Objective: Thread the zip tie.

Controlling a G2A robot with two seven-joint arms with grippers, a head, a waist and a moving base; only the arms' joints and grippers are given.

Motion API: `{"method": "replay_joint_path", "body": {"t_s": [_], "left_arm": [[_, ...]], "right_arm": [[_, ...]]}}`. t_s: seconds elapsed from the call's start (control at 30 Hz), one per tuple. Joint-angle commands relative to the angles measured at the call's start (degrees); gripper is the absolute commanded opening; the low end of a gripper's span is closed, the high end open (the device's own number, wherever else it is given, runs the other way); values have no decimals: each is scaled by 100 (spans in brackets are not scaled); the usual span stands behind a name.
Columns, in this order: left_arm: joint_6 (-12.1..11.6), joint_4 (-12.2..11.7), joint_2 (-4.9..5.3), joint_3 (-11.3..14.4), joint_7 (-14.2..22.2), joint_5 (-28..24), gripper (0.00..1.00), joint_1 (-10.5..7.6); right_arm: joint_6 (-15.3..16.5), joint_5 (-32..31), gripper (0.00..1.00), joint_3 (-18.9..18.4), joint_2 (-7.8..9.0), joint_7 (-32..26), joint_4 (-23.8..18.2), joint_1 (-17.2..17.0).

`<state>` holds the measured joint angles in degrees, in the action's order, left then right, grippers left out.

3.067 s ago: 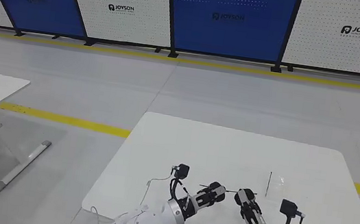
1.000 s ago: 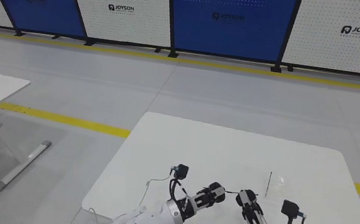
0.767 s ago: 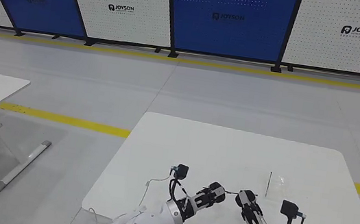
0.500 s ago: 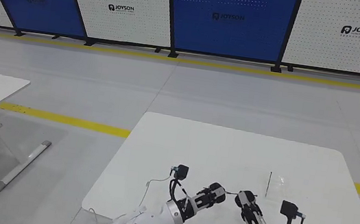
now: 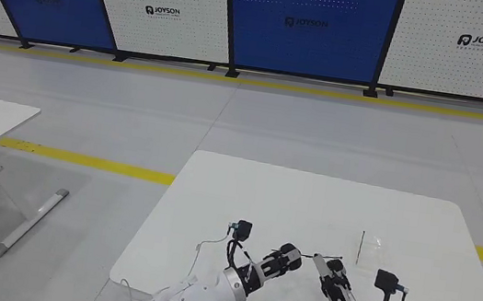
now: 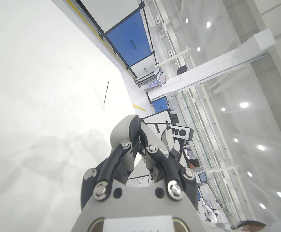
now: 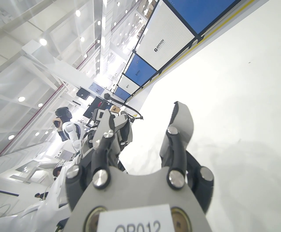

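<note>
Edging toward left hand (image 6: 138, 120) clamped on zip tie (image 7: 107, 96), right hand (image 7: 142, 109) spread apart

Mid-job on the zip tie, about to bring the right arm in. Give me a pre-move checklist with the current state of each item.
1. Left gripper shut on the held zip tie: ok.
2. Right gripper open to receive: ok.
3. The tie's head sticks out clear of the left gripper: ok.
4. The tie's tail end lined up between the right jaws: cannot tell, depth is unclear.
5. Spare zip tie lying flat on the table, apart from both grippers: ok.
</note>
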<state>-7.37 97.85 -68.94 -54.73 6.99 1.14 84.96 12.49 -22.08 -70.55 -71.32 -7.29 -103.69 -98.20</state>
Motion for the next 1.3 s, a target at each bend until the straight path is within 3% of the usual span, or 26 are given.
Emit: {"method": "replay_joint_path", "body": {"t_s": [0.0, 0.23, 0.27, 0.3, 0.7, 1.27], "left_arm": [[17, -4, -5, 2, -8, -21, 0, -9], [35, 22, -10, 19, -26, 30, 0, 5], [31, 32, -9, 22, -23, 43, 0, 10], [20, 46, -8, 24, -19, 69, 0, 21], [-63, 137, 9, -6, -89, 286, 0, 116], [-287, 129, 14, 35, 139, 266, 0, 113]], "right_arm": [[25, 4, 40, -24, 4, 31, -23, -31], [65, 46, 18, -90, 12, 92, -70, -105], [62, 44, 12, -93, 13, 96, -75, -108], [55, 38, 0, -97, 13, 103, -86, -111], [24, -21, 0, -86, 11, 172, -148, -125], [163, 82, 0, -111, 38, -153, -161, -129]]}}
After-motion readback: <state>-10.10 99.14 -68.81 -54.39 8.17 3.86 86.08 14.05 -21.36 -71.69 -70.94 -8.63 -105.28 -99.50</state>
